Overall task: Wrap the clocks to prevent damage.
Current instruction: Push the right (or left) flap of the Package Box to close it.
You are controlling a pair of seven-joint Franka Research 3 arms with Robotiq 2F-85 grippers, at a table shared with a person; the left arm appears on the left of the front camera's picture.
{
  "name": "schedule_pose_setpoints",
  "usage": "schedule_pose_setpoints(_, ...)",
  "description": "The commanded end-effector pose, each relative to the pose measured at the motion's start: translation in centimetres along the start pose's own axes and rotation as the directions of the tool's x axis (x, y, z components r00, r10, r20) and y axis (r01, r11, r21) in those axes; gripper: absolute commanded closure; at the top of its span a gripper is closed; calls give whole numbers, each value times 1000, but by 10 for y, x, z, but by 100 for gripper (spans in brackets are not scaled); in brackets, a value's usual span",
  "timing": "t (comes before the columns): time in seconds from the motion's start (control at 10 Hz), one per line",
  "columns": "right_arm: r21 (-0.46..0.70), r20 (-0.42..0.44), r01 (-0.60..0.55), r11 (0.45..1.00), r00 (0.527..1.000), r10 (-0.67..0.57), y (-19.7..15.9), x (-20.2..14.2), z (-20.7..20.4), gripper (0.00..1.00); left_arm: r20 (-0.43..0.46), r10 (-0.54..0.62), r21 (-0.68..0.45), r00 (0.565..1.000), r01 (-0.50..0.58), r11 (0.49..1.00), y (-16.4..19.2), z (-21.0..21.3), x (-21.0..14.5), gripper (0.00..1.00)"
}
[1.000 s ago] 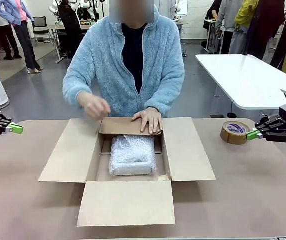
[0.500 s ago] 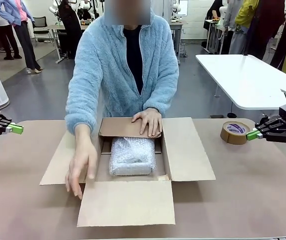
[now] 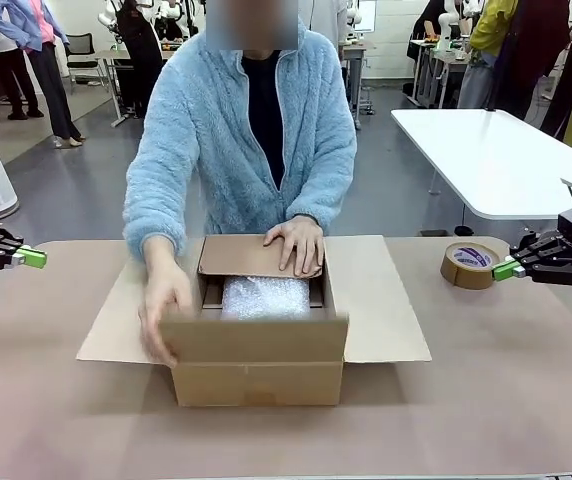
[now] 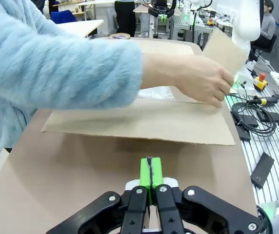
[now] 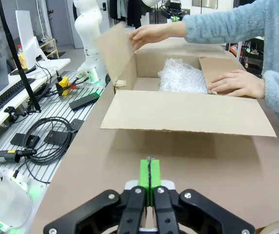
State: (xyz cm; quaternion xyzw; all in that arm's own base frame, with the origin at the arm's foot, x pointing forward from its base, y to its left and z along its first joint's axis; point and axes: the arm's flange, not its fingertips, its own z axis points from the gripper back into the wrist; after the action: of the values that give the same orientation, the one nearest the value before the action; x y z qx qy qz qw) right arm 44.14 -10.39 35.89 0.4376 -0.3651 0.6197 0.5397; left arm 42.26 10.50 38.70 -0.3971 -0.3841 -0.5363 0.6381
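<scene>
The left end effector [image 3: 32,258] hangs over the left edge of the tabletop [image 3: 486,390], its green pads pressed together on nothing, well apart from the cardboard box [image 3: 256,382]. The right end effector [image 3: 507,268] hangs over the right edge, likewise closed and empty. Its tip is well above the brown tape roll [image 3: 469,265], and they do not touch. The box stands in the middle of the tabletop with its two side flaps spread out flat. One hand [image 3: 164,312] of the person at the far side grips the near flap [image 3: 256,338] and holds it upright. The other hand [image 3: 296,243] lies flat on the far flap [image 3: 241,256], which is folded inward. The clocks [image 3: 266,296], one lumpy bundle in whitish bubble wrap, lie inside the box, and the bundle's top shows between those two flaps.
</scene>
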Motion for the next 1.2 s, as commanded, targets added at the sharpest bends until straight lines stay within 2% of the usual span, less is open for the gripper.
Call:
schedule_pose_setpoints(0.0,3,4,0,1000,1000,0,1,0,-1,99,1,-2,8,1000,2,1000,-3,0,1,100)
schedule_pose_setpoints(1.1,3,4,0,1000,1000,0,1,0,-1,99,1,-2,8,1000,2,1000,-3,0,1,100)
